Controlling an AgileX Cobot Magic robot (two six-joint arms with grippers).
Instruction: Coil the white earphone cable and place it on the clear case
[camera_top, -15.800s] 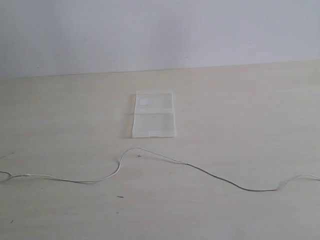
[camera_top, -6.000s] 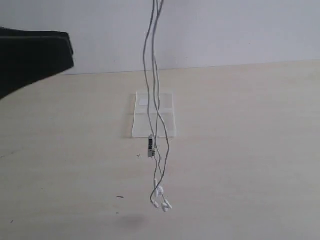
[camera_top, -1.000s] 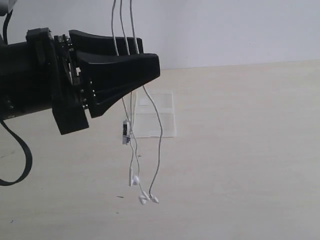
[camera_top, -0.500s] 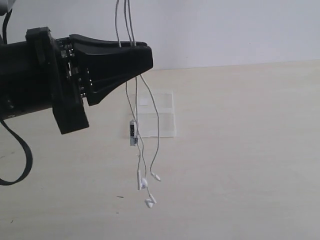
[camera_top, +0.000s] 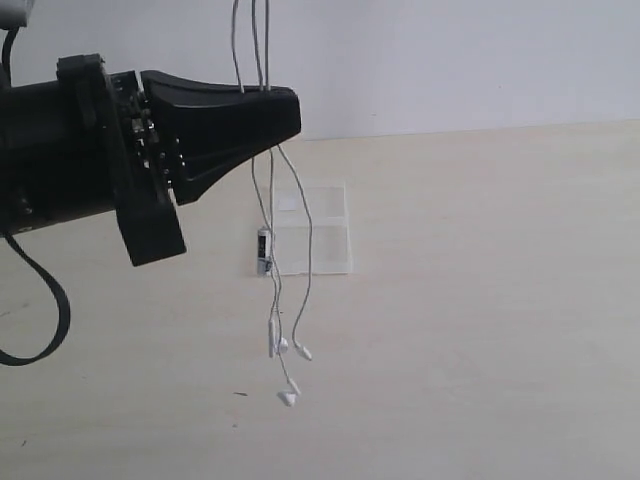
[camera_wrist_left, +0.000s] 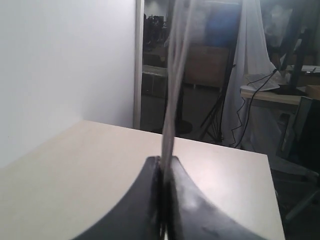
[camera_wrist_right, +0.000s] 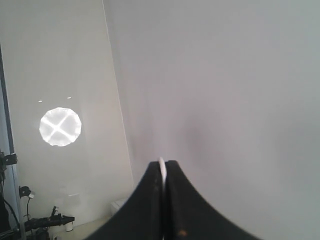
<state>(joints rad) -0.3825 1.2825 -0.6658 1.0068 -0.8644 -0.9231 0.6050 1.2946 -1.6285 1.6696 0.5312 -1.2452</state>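
The white earphone cable (camera_top: 308, 255) hangs in several strands from above the picture down to just over the table. Its inline remote (camera_top: 263, 248) and earbuds (camera_top: 289, 397) dangle at the low end. My left gripper (camera_top: 285, 105) is shut on the hanging strands, high above the table. In the left wrist view the cable (camera_wrist_left: 175, 90) rises blurred out of the closed left gripper (camera_wrist_left: 162, 161). My right gripper (camera_wrist_right: 162, 163) is shut on a bit of the white cable (camera_wrist_right: 161, 167); it is out of the exterior view. The clear case (camera_top: 322, 236) lies flat on the table behind the strands.
A light wooden table (camera_top: 480, 300) runs back to a white wall (camera_top: 450, 60). The black left arm (camera_top: 70, 160) fills the upper left of the exterior view, with a black lead (camera_top: 45, 320) looping below it.
Over the last second the left gripper's jaws have closed on the hanging strands. The remote and earbuds have swung and risen slightly. Earlier the cable lay stretched across the table.
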